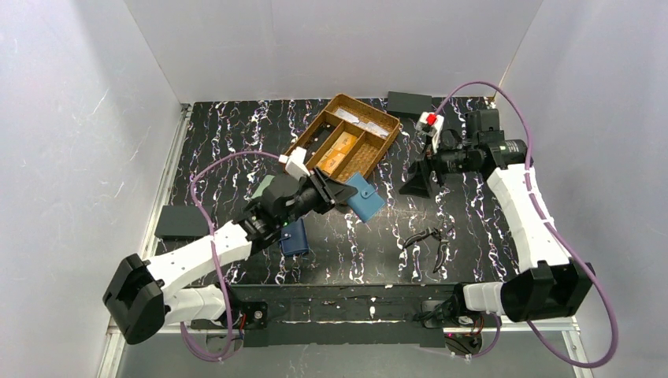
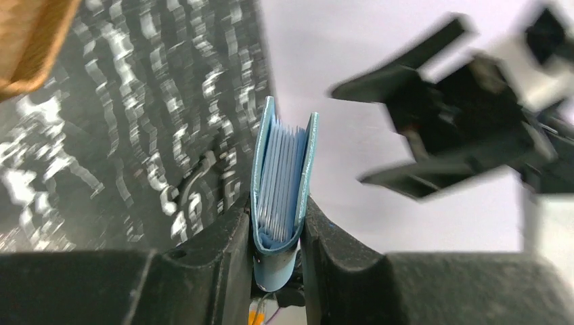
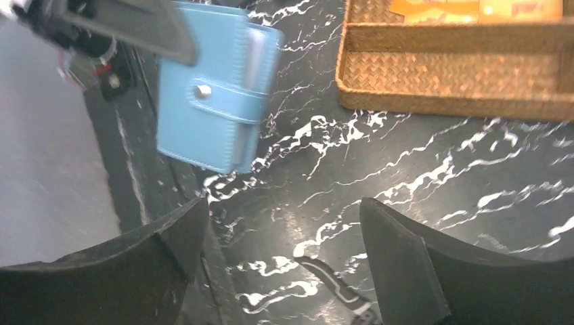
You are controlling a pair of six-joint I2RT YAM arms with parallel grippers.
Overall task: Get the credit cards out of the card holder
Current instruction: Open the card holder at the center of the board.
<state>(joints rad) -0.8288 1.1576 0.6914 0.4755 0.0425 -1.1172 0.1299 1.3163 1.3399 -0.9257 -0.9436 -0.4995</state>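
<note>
My left gripper [image 1: 340, 192] is shut on the card holder [image 1: 367, 198], a light steel-blue wallet held above the table. In the left wrist view the holder [image 2: 281, 177] stands on edge, its spine pinched at the left gripper [image 2: 277, 218], and pale sleeve edges show inside. Its snap tab is fastened in the right wrist view [image 3: 215, 101]. Orange-gold credit cards [image 1: 337, 151] lie in the wicker tray; they also show at the top edge of the right wrist view [image 3: 474, 8]. My right gripper [image 1: 417, 181] is open and empty to the holder's right, above the table [image 3: 284, 211].
The wicker tray [image 1: 370, 161] with compartments sits at the back centre. A darker navy wallet [image 1: 294, 237] lies beneath my left arm. Black pliers [image 1: 425, 240] lie at the front right. Black boxes sit at the back [image 1: 408, 102] and at the left edge [image 1: 179, 222].
</note>
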